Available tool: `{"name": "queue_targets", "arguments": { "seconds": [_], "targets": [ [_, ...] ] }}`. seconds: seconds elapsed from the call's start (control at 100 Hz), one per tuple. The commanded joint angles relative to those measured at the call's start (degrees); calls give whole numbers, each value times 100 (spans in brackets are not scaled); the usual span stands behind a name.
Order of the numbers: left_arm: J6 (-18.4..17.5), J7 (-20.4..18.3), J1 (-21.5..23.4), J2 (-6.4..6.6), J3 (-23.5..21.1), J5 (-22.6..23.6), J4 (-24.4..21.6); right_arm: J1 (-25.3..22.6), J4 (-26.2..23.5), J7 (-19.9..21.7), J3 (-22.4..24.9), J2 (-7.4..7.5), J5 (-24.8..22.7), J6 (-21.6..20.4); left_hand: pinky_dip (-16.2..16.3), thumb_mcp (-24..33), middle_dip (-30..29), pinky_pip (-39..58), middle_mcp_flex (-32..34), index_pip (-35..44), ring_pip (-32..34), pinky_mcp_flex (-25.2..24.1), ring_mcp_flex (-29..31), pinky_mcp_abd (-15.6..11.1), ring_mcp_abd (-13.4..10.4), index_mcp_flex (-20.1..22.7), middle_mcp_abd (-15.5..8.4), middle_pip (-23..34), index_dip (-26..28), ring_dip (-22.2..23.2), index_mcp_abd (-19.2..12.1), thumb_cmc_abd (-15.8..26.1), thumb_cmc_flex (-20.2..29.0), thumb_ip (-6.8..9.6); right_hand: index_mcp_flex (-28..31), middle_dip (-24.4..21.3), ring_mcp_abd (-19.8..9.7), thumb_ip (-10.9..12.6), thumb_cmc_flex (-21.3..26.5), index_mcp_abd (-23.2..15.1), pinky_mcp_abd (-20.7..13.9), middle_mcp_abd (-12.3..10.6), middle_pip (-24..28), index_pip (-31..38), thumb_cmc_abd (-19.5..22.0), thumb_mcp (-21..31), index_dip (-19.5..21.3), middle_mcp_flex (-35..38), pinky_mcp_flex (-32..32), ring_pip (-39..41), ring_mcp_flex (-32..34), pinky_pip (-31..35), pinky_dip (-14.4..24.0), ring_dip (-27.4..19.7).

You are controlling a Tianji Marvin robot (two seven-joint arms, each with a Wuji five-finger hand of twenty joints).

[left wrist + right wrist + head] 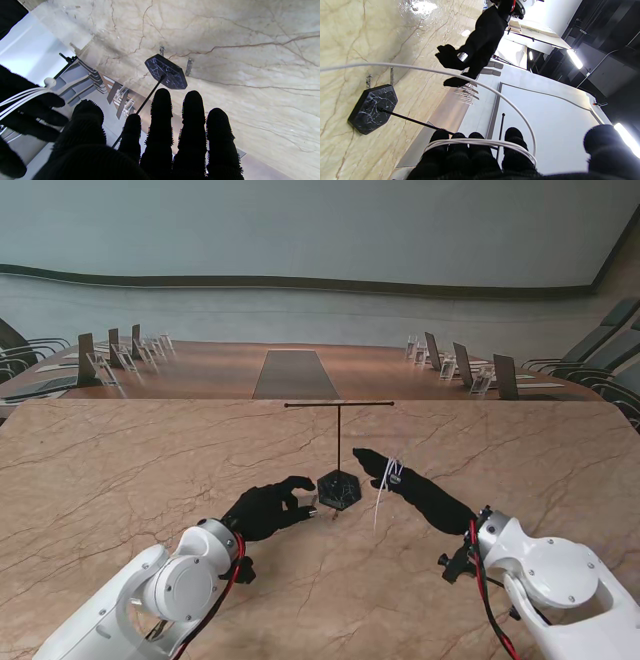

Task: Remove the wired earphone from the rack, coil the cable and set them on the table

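Right hand, held beside the rack, is wrapped in cable loops across its fingers as a coiling form, while left hand, half curled, is kept empty by the rack's base.

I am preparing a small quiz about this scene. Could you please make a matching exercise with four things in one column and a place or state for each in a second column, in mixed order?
Things
1. rack
2. earphone cable
3. left hand
4. right hand

States
A. looped around black fingers
B. beside the rack base, not holding the cable
C. stands on the table, bar bare
D. carries white loops

Pairs: 1-C, 2-A, 3-B, 4-D
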Motion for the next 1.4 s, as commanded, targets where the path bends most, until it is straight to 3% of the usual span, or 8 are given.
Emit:
{"name": "queue_targets", "arguments": {
  "seconds": [0.0,0.63,0.91,1.06,1.18,1.25,1.31,1.39],
  "targets": [
    [-22,-4,55,-6,-37,-20,-112,-65,24,-14,-38,-33,-22,50,-21,-237,-25,51,76,-103,87,-43,7,-122,-12,-124,29,-32,-25,-14,-137,324,233,127,-112,-24,-67,-181,73,-309,-10,-40,-14,-50,-39,-122,55,3,-61,28,-41,139,-54,17],
    [-346,259,174,-77,-123,-288,-385,-37,241,-145,-195,-83,-5,256,48,-389,40,293,196,-168,296,57,111,-112,56,-304,30,80,-100,61,-89,400,-88,111,-109,-19,-66,-179,95,-352,-9,-36,-6,-76,-48,-124,117,6,-70,27,-41,151,-65,24],
    [-579,492,-33,-173,49,-654,-289,109,336,-157,-256,-101,52,272,336,-376,181,854,479,-120,744,315,368,24,255,-190,106,296,-113,257,-162,321,-353,120,-104,-16,-62,-181,99,-448,-7,-35,2,-85,-53,-131,123,10,-69,35,-37,156,-69,30],
    [-622,515,-169,-214,167,-915,-214,204,383,-176,-275,-113,80,278,838,-359,349,1217,734,-45,1266,694,638,167,456,-24,169,510,-86,507,-132,349,-530,100,-105,-5,-57,-180,105,-461,0,-27,25,-89,-54,-132,122,26,-54,54,-22,164,-68,37],
    [-620,510,-243,-242,218,-1131,-163,294,417,-185,-301,-123,109,291,2255,-368,738,2245,1116,-108,2505,1772,1268,437,781,-191,183,1082,-161,1103,-53,398,-570,84,-106,6,-55,-180,101,-456,5,-24,45,-95,-46,-134,116,18,-47,72,-21,167,-70,41],
    [-596,443,-265,-241,221,-1256,-161,359,447,-185,-323,-130,138,303,2741,-379,870,2811,1242,-91,2950,2376,1524,466,867,-189,214,1280,-145,1273,-21,440,-580,75,-105,9,-55,-179,106,-474,9,-28,50,-97,-51,-133,112,16,-46,77,-22,168,-71,40],
    [-593,442,-283,-250,232,-1315,-143,418,479,-177,-345,-132,151,305,2865,-391,926,3365,1312,-58,3199,2955,1714,315,887,-183,234,1359,-123,1349,-12,454,-629,69,-104,12,-57,-179,105,-471,9,-24,57,-100,-45,-134,107,21,-46,82,-19,168,-73,40],
    [-600,446,-297,-262,245,-1401,-134,489,515,-166,-373,-136,174,319,2603,-392,992,3822,1437,-5,3433,3435,1961,200,867,-156,227,1477,-85,1386,-14,449,-636,64,-104,16,-49,-178,111,-487,10,-18,67,-101,-52,-134,102,25,-42,90,-17,170,-74,41]
  ]
}}
